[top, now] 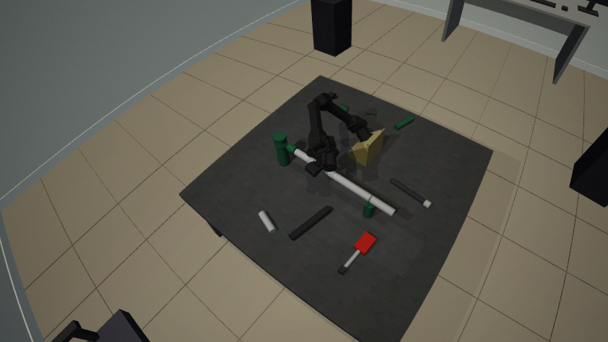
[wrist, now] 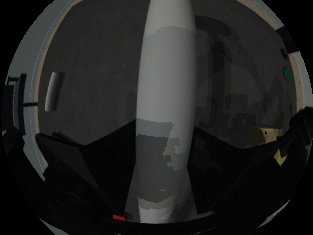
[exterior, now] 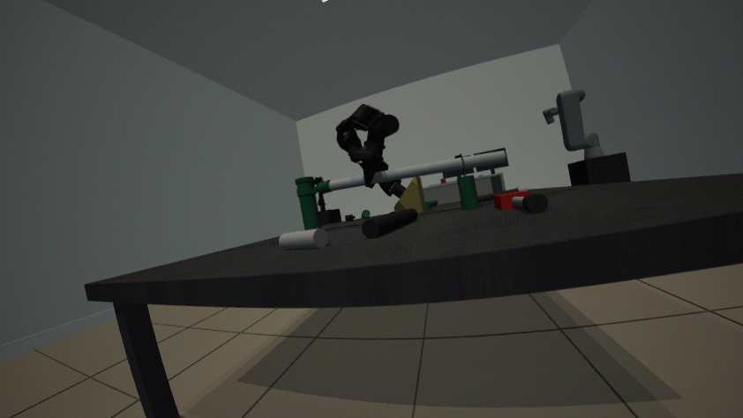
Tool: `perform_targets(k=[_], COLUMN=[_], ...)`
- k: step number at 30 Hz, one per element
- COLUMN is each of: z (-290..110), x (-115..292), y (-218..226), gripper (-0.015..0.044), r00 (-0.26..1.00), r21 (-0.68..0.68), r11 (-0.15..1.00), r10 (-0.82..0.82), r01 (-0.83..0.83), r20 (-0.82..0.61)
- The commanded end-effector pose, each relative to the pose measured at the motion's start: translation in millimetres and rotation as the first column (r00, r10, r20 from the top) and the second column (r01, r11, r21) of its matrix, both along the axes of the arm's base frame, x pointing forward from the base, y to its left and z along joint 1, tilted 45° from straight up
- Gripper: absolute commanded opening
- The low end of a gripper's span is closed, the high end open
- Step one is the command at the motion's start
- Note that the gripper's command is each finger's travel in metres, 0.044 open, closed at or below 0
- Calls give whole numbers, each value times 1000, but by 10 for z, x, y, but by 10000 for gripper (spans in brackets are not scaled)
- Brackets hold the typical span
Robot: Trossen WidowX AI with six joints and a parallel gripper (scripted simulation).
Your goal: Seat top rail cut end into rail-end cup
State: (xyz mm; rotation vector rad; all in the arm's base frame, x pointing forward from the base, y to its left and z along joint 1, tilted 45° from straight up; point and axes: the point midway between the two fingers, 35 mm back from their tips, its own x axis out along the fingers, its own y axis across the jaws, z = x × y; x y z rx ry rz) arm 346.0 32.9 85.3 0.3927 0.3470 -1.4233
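Observation:
The white top rail (top: 357, 190) (exterior: 441, 167) (wrist: 165, 81) runs level above the table, through the thin loop cap (top: 370, 198) (exterior: 461, 155) on the short green post (top: 367, 210) (exterior: 468, 191). Its cut end sits at the green rail-end cup (top: 291, 148) (exterior: 323, 186), which hangs near the top of the big green post (top: 280, 150) (exterior: 307, 203). My gripper (top: 320, 166) (exterior: 375, 179) (wrist: 160, 124) is shut on the rail a little way from the cup. How deep the end sits in the cup I cannot tell.
On the dark table (top: 404, 263) lie a short white tube (top: 267, 221) (exterior: 303, 238), a dark rod (top: 310, 222) (exterior: 388, 222), a dark rod with a white tip (top: 410, 192), a red-headed tool (top: 358, 250) (exterior: 512, 199), a tan wedge (top: 366, 147) (exterior: 411, 196) and a green cylinder (top: 404, 123).

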Motion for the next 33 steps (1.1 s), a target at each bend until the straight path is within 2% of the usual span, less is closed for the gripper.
perform_targets(k=[1,33], z=[10,47], x=[2,-5], y=[46,25], gripper=[0,0], r00=[1000,1000], r21=[6,2], r11=[1000,1000], r10=[5,3], r01=[-5,-3], r20=[11,6])
